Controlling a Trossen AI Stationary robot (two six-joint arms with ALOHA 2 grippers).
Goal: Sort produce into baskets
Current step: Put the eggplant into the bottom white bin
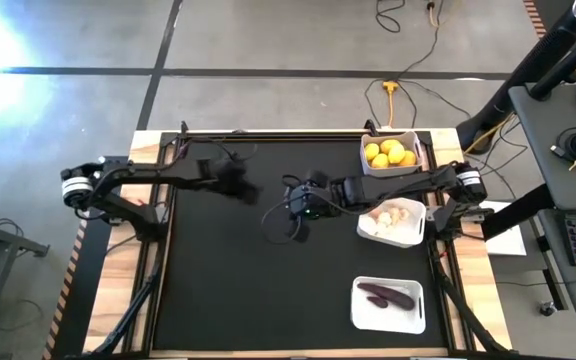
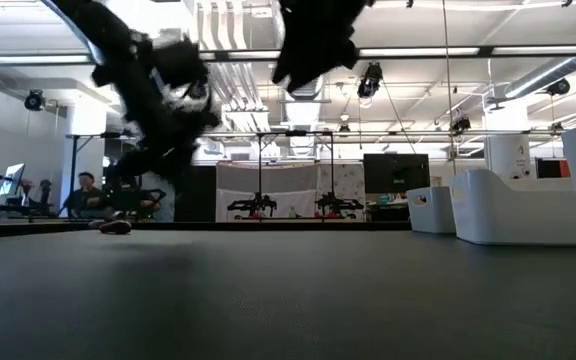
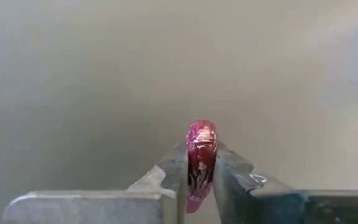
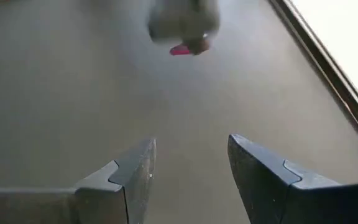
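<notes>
One small purple bit point(image 3: 201, 155) sits pinched in my left pincer point(image 3: 201, 177), lifted over the mat, well left of the eggplant basket point(image 1: 389, 320). Next I carry it there. My right pincer point(image 4: 188, 165) waits, half-wide and empty.

A black mat point(image 1: 238, 280) covers the bench point(image 1: 118, 300), whose wooden edges show at both sides. Beyond it a yellow power strip point(image 1: 392, 90) lies on the grey concrete floor point(image 1: 268, 40). A grey desk point(image 1: 558, 150) stands at the right. In the low view, a person point(image 2: 86, 195) sits far behind.
</notes>
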